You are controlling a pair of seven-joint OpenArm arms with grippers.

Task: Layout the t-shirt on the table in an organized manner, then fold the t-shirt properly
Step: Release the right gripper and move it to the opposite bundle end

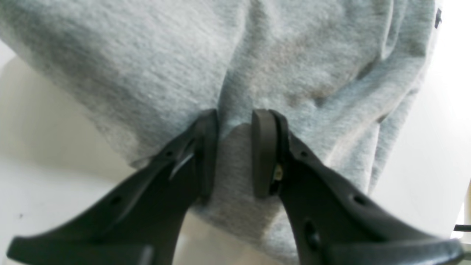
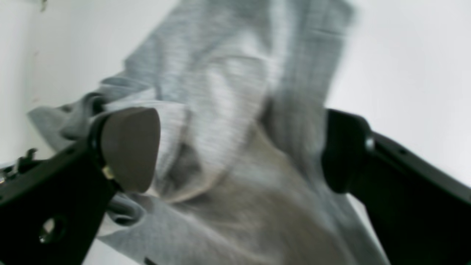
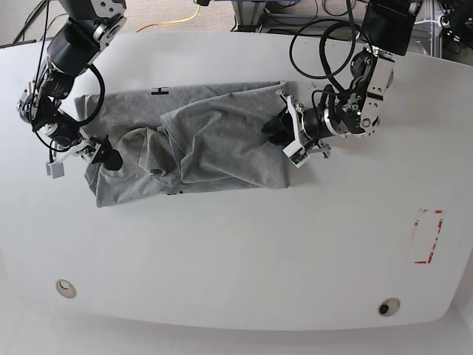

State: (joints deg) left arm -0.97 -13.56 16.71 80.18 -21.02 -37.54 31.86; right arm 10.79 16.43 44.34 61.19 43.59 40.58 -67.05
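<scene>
The heather-grey t-shirt [image 3: 214, 140] lies rumpled and partly doubled over on the white table [image 3: 236, 251], left of centre at the back. At the shirt's right edge, my left gripper [image 3: 279, 127] is shut on it. In the left wrist view its pads pinch a fold of the t-shirt [image 1: 294, 55], with the left gripper [image 1: 235, 121] well above the table. My right gripper [image 3: 107, 154] is at the shirt's left edge. In the right wrist view the right gripper [image 2: 235, 147] is wide open, with bunched t-shirt [image 2: 228, 55] cloth lying between and beyond its fingers.
A red tape rectangle [image 3: 427, 237] marks the table's right side. Two round grommets [image 3: 65, 288] [image 3: 388, 305] sit near the front edge. Cables [image 3: 325, 44] loop behind the arm on the right.
</scene>
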